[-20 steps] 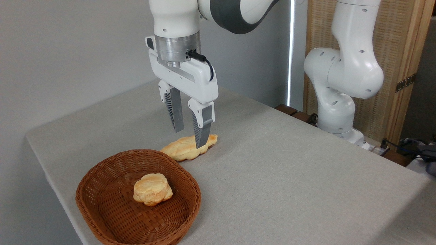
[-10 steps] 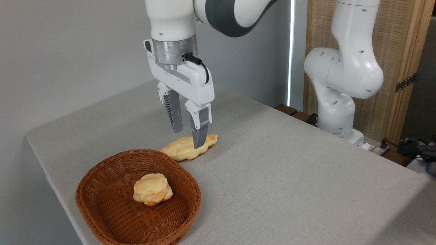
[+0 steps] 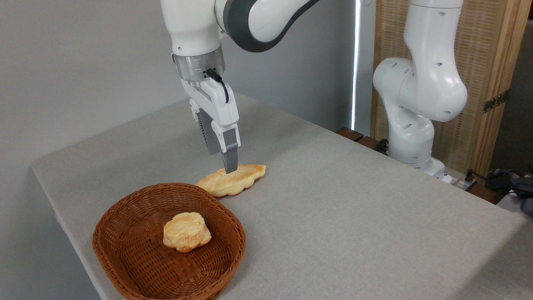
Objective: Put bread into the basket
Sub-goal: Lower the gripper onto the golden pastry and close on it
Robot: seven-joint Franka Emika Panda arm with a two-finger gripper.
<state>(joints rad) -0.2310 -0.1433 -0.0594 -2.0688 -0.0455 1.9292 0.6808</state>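
A grey table (image 3: 354,216) carries the basket (image 3: 125,258) and the bread (image 3: 239,181).

basket (image 3: 125,266) bottom edge cut off

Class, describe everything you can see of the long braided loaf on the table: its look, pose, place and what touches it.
The bread is a long, narrow, twisted loaf, pale golden with browner tips and a matte crust. It lies flat on the grey table, running diagonally, its near end close behind the basket rim, outside it. The gripper hangs just above its middle, fingertips at its top edge; whether they touch cannot be told. Nothing grips it.
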